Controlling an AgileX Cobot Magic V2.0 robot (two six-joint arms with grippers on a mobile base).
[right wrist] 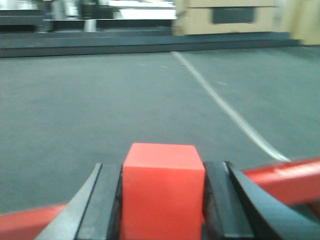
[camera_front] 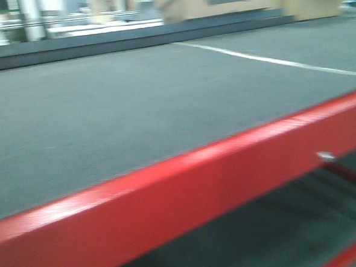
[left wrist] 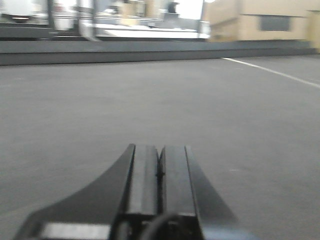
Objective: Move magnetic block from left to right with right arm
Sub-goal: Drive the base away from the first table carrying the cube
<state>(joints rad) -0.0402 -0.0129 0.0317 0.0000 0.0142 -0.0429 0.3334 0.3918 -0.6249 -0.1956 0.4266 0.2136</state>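
The right arm [right wrist: 162, 172] clamps the magnetic block [right wrist: 162, 195] between jaws spread to its width, at the worktop [right wrist: 100, 100] red edge [right wrist: 280, 175]. The left arm [left wrist: 160, 155] has its jaws pressed together.

You have the block [right wrist: 162, 185] sitting between the fingers [right wrist: 107, 200] of the right gripper [right wrist: 162, 167], touching both. Just beyond it the table edge [right wrist: 280, 180] crosses from left to right, and the table top [right wrist: 100, 110] stretches away past that. To the block's right, a line [right wrist: 225, 107] runs on the table top from the near edge toward the ledge [right wrist: 100, 47] along the far side. Behind that ledge, at far right, stand boxes [right wrist: 230, 17]. Your left gripper [left wrist: 160, 150], its fingers pressed together, is over the table top, with the line off to its far right.
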